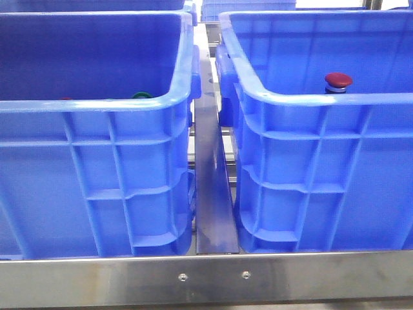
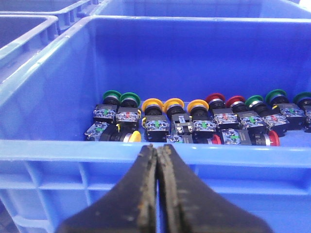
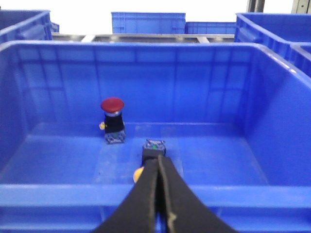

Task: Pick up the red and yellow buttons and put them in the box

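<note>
The box (image 3: 272, 141) is the right-hand blue crate (image 1: 322, 161). On its floor a red button (image 3: 112, 107) stands upright, its cap also showing over the rim (image 1: 338, 80). A yellow button (image 3: 139, 174) lies on its side there, dark body (image 3: 153, 148) pointing away, partly hidden behind my right gripper (image 3: 159, 158). That gripper is shut and empty, hanging outside the box's near wall. The left crate (image 2: 48, 97) holds several more red (image 2: 215, 98) and yellow buttons (image 2: 152, 104) in rows. My left gripper (image 2: 156, 146) is shut and empty at that crate's near rim.
Green-capped buttons (image 2: 112, 95) sit among the others in the left crate; one cap peeks over its rim (image 1: 141, 95). A steel strip (image 1: 210, 194) runs between the two crates, with a steel rail (image 1: 206, 278) in front. More blue crates (image 3: 148, 22) stand behind.
</note>
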